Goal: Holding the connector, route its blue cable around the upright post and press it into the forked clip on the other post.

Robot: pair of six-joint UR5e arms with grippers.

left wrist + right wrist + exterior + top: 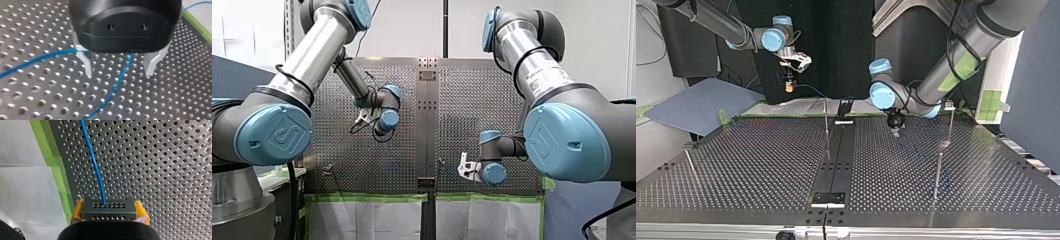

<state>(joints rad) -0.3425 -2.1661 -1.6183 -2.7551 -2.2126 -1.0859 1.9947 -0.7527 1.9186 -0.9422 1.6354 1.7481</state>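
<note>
This is looking like a robotics lab. A perforated metal desk (761, 165) is filling the lower half of the top view, with thin upright posts (938, 170) standing on it. My left arm (312, 50) and my right arm (532, 65), both industrial machines with silver tubes and blue joint caps, are leaning in from the front view's side edges. Green tape (362, 198) is edging white sheets along the front view's bottom. A black backdrop (836, 45) is hanging across the top view's upper middle.
</note>
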